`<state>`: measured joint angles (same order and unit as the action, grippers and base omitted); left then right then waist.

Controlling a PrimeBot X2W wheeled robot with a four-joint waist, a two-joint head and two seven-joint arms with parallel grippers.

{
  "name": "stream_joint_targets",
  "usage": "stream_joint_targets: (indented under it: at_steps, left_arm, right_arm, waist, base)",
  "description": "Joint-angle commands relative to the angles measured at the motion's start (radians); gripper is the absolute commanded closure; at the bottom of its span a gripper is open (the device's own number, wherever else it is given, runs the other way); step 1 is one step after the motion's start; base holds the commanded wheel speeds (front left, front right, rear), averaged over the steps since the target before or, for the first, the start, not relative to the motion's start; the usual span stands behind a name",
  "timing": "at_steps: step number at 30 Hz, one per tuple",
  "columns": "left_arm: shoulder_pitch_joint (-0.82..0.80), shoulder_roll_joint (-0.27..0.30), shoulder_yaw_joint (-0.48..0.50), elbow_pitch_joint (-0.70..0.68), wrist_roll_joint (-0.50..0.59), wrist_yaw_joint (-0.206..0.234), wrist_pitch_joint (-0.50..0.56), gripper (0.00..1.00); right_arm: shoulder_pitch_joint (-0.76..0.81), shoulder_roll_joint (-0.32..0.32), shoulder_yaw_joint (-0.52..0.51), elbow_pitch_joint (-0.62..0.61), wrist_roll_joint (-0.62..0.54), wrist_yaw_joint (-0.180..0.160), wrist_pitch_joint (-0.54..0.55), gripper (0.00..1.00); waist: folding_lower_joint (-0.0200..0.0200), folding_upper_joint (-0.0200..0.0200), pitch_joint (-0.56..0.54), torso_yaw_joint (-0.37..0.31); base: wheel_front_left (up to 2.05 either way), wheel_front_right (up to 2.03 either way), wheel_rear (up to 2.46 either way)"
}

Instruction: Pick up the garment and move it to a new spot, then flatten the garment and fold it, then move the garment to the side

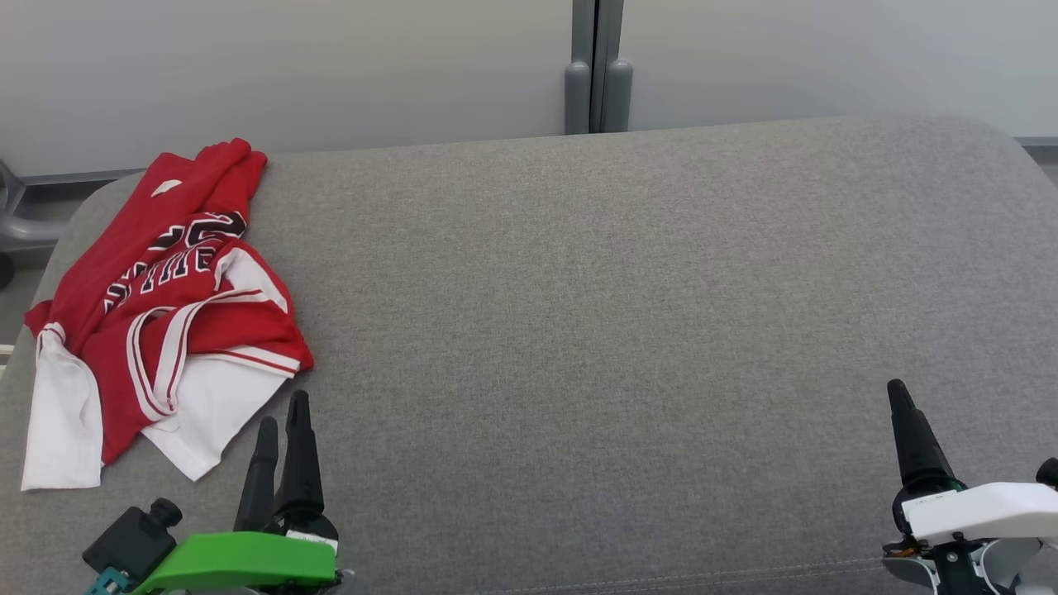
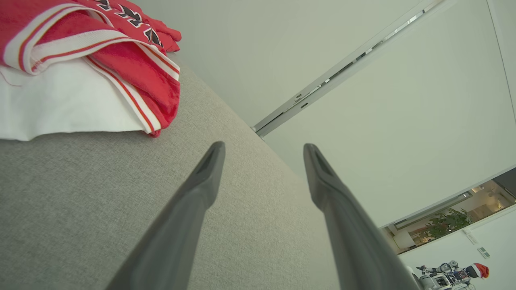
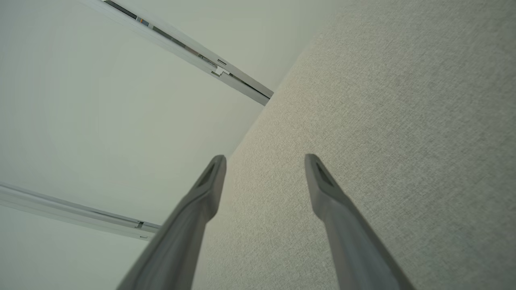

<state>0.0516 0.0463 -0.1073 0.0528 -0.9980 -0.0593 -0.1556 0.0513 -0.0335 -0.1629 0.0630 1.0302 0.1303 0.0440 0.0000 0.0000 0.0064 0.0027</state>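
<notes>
Left gripper (image 1: pixel 283 411), with a green housing, sits at the lower left of the head view, its 2 long dark fingers pointing up the picture and looking close together from this angle. Just beyond its fingertips lies the crumpled red and white sleeveless jersey with black-and-white lettering (image 1: pixel 165 289), near but not touching them. The jersey rests in a loose heap on the far left part of the broad grey woven fabric cushion (image 1: pixel 579 330), its white lining turned out at the near edge. The right gripper (image 1: pixel 972 426), on a white housing, is at the lower right, well apart from the jersey; 1 dark finger stands up clearly and the other is hidden behind it. Behind the cushion run pale wall panels with a grey upright post (image 1: pixel 597 66) between them.

In the left wrist view, the left gripper (image 2: pixel 264 146) has its 2 fingers spread moderately apart with nothing between them, above the grey cushion (image 2: pixel 80 193). The jersey (image 2: pixel 133 68) fills the upper left corner, its red-striped white hem nearest the fingers.

In the right wrist view, the right gripper (image 3: pixel 265 157) is likewise moderately spread and empty, its fingers over bare grey cushion (image 3: pixel 403 121) near the cushion's edge.
</notes>
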Motion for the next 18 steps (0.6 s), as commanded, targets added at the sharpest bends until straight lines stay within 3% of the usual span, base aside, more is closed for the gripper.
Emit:
stream_joint_targets:
  at_steps: [1,18]
  left_arm:
    - [-0.025,0.002,0.001,-0.017,0.039,0.009,-0.007,0.0]
    - [-0.001,0.008,0.036,0.01,0.33,0.028,-0.034,0.0]
  right_arm:
    - [-0.021,-0.009,0.008,-0.02,-0.04,0.0,-0.013,0.0]
    - [-0.028,-0.012,0.086,-0.022,-0.347,0.0,-0.093,0.0]
  waist:
    - [0.0,0.0,0.0,0.0]
    - [0.0,0.0,-0.006,0.0]
  base:
    - [0.0,0.0,0.0]
    - [0.0,0.0,0.0]
